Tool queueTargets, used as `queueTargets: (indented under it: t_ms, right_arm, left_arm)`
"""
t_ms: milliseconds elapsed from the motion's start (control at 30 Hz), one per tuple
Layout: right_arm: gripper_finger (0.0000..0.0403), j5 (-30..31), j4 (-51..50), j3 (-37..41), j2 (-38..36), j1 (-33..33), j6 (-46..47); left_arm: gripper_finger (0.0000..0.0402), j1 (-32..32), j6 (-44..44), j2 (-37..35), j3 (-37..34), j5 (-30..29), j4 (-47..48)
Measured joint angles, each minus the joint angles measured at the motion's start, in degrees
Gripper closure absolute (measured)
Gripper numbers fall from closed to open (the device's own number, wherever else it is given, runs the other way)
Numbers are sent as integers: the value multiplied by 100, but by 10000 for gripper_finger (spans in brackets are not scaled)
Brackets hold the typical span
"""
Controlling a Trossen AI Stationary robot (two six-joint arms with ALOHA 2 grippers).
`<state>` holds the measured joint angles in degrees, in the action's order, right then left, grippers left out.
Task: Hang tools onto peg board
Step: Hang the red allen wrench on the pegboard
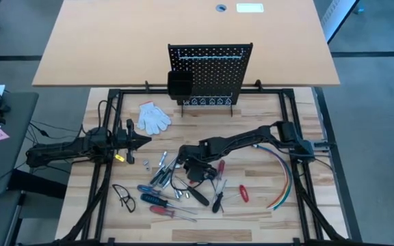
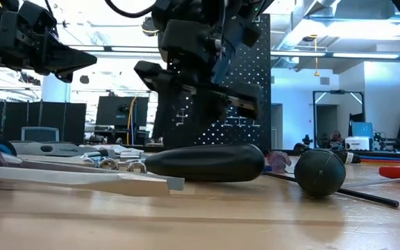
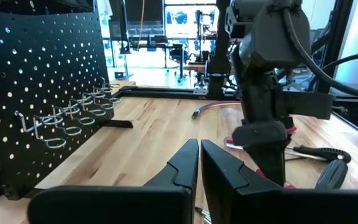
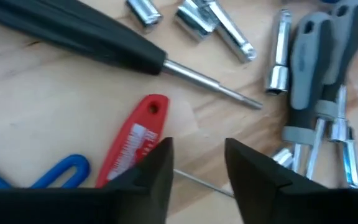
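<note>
The tools lie loose on the wooden table (image 1: 265, 219) in front of the peg board (image 1: 211, 72), which stands upright on its feet at the far edge. My right gripper (image 4: 197, 165) is open and slants down over them. Its fingers stand either side of the thin shaft (image 4: 194, 179) of a red-handled tool (image 4: 132, 140). Around it lie a black-handled screwdriver (image 4: 73, 34), grey-handled screwdrivers (image 4: 319, 56), silver bits (image 4: 197, 15) and a blue T-handle (image 4: 61, 171). My left gripper (image 3: 199, 162) waits shut and level at the table's left, holding nothing.
A white glove (image 1: 154, 117) lies left of the peg board. A bundle of coloured cables (image 1: 282, 178) curves along the right side. Safety glasses (image 1: 123, 197) lie at the near left. Wire hooks (image 3: 73, 115) stick out of the peg board's face.
</note>
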<state>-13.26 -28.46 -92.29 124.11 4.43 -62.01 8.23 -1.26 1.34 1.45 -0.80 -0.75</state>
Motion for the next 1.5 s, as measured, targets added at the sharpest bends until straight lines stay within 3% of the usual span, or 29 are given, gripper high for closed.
queueTargets:
  t_ms: [133,233,433,767,1233,1500]
  right_arm:
    - [175,13,45,26,0,-72,-424]
    - [160,16,64,194,-7,-128,-1359]
    - [177,17,212,400,-7,-125,-2212]
    - [217,-357,650,431,284,-75,-2246]
    - [286,-352,304,325,485,-206,-293]
    - [290,-93,-1103,-612,562,-261,555]
  left_arm:
    - [385,-2,0,0,0,0,0]
    - [385,0,0,0,0,0,0]
    - [385,-2,0,0,1,0,0]
    - [385,0,0,-2,0,-6,5]
    - [385,-1,0,15,2,-2,2]
    - [385,-2,0,15,2,-2,2]
